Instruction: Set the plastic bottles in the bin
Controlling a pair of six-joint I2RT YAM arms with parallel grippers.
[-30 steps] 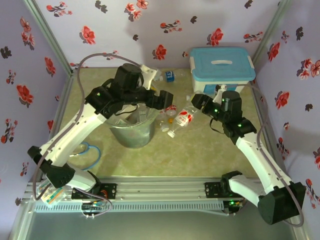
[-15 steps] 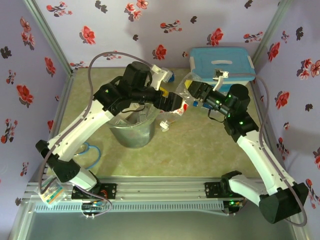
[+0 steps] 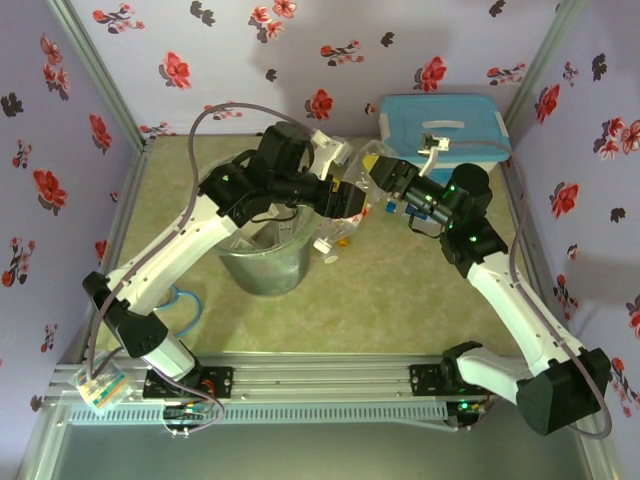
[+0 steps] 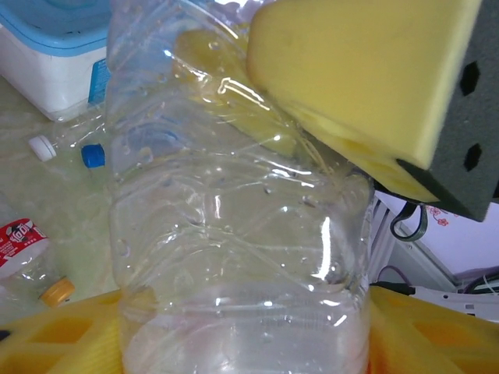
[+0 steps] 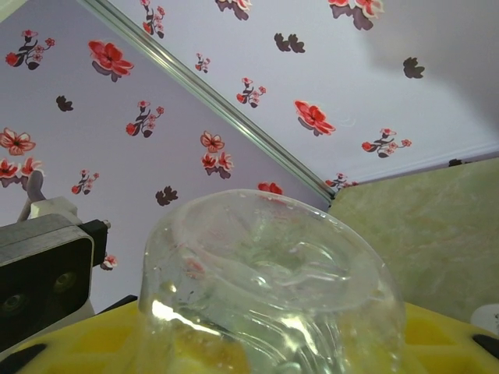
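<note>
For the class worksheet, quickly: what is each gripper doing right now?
Left gripper: closed on the clear bottle.
Right gripper: closed on the same bottle.

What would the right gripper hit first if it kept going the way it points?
Likely the left gripper, facing it just past the clear bottle the right gripper holds; depth is unclear.

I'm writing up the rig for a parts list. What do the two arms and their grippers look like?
Both the left arm and right arm have white links with black joint housings carrying green lights. A grey cable loops off the left one. The fingers are dark grey with yellow foam pads.
</note>
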